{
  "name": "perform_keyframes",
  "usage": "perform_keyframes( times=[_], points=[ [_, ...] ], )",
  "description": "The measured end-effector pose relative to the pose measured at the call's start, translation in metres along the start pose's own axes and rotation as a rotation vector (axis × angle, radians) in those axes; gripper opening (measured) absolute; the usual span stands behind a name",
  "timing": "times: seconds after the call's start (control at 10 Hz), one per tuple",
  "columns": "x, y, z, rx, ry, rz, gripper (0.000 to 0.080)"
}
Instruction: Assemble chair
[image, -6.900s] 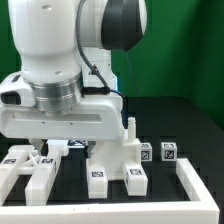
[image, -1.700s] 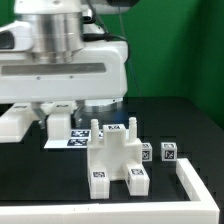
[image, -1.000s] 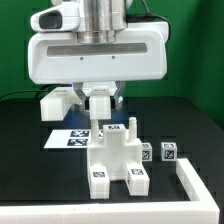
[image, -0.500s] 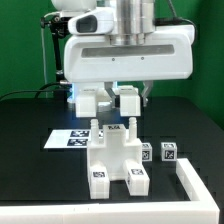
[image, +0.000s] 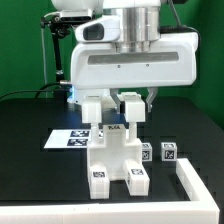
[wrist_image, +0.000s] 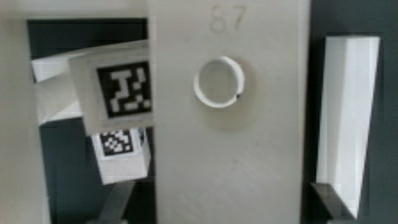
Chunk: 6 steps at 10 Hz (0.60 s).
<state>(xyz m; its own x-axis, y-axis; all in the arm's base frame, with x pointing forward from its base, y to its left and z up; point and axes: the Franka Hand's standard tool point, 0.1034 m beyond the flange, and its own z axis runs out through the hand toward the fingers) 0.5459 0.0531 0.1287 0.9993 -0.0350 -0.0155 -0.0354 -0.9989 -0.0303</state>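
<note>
So far: the small white plastic chair (image: 115, 158) of chunky bars stands half-built on the black tabletop (image: 30, 170).
Grip: the tool (image: 112, 114) hovers just above it, clenched on a white bar with a round hole (wrist_image: 222, 150).
Left: seating that bar; tagged loose blocks (image: 168, 152) nearby.

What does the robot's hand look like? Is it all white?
Nearly all white. The gripper has a big boxy white body with rounded corners, and two slim grey metal fingers stick out of it. A grey metal ring joins it to the arm. No writing or stickers show on it.
</note>
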Motion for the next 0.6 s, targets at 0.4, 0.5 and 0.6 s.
perform_keyframes(
  times=[0.4, 0.5, 0.6],
  points=[
    [0.0002, 0.0005, 0.0047, -0.002, 0.008, -0.014, 0.0284],
    [0.0003, 0.0004, 0.0047, -0.002, 0.008, -0.014, 0.0284],
    [0.0004, 0.0003, 0.0046, -0.002, 0.008, -0.013, 0.0284]
  ],
)
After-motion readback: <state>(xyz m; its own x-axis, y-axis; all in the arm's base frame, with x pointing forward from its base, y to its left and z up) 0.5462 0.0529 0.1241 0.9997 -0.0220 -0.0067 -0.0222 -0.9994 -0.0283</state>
